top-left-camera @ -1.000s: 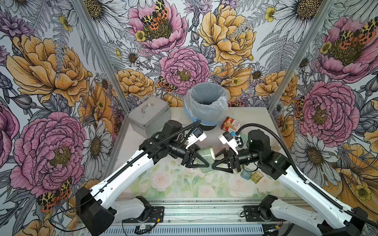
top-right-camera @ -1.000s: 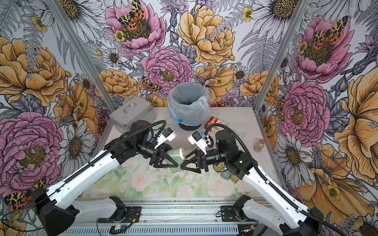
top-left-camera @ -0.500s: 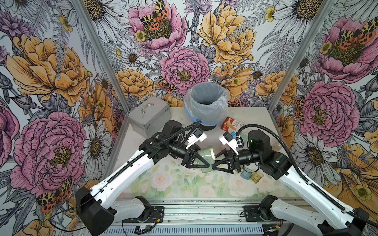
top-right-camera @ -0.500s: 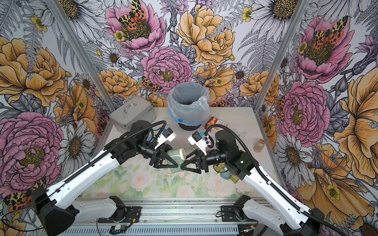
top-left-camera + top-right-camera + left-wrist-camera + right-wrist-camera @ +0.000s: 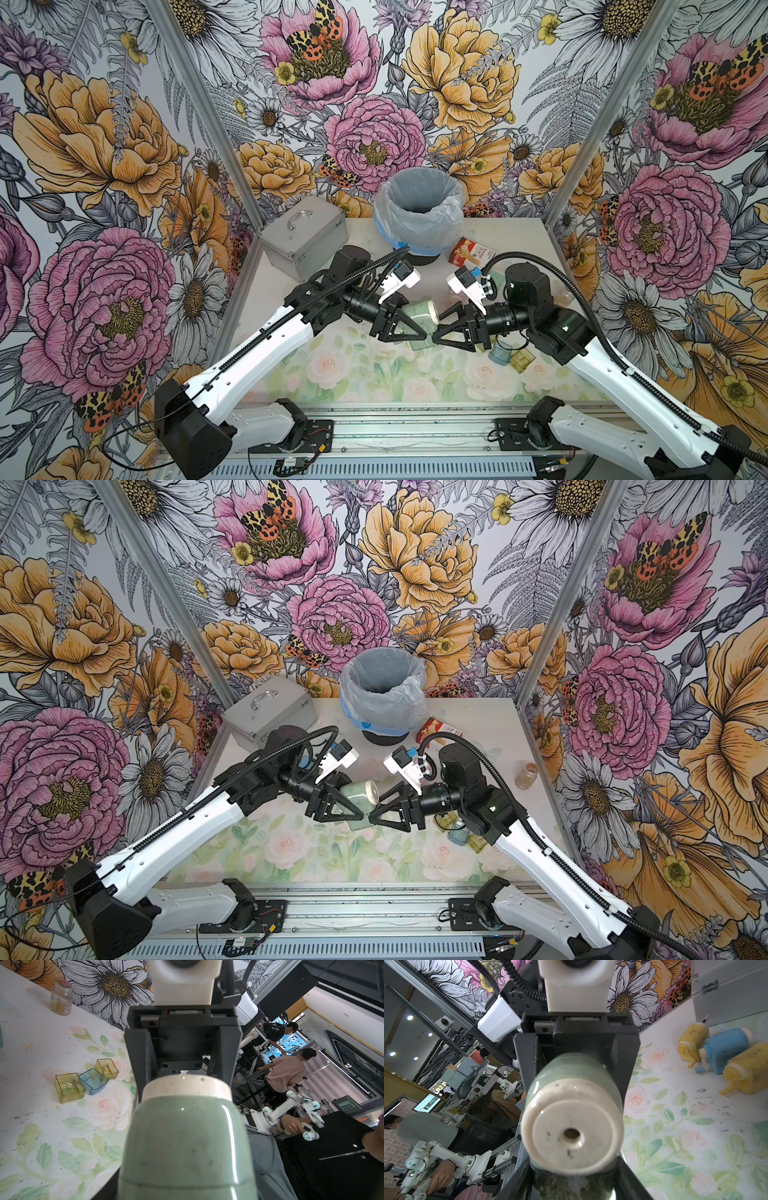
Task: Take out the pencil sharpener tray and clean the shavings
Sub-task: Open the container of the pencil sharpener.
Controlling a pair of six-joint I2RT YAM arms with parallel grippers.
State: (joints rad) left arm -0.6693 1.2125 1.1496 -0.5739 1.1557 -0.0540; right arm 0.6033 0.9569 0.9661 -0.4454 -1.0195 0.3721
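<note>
Sharpener (image 5: pixel 420 312), green w/ cream end, is up off the table, lying sideways btw the two arms. Left gripper (image 5: pixel 422 325) is clamped on its body. Right gripper (image 5: pixel 437 329) sits nose-to-nose w/ it, pinched on the tray (image 5: pixel 571 1187) just under the cream face.

Both top views give only a pale green sliver there. Right wrist cam shows the tray is clear, packed w/ dark crumbs, a finger each side. Tray fully out or not: can't tell. Left wrist cam shows only the sharpener's back, tray hidden.

Shavings (image 5: pixel 701 1090) are scattered on the floral mat (image 5: pixel 365 374), seen in wrist cams only.

Right wrist cam also shows 3 more sharpeners (image 5: pixel 724 1051) (2 yellow, 1 blue) on their sides by the metal case (image 5: pixel 303 237), mostly under the left arm in top views. 3 small clear tubs (image 5: pixel 93 1082) lie near the right arm, jar (image 5: pixel 61 999) by the right wall. Lined bin (image 5: pixel 419 208) at back, red carton (image 5: pixel 471 253) beside it.
</note>
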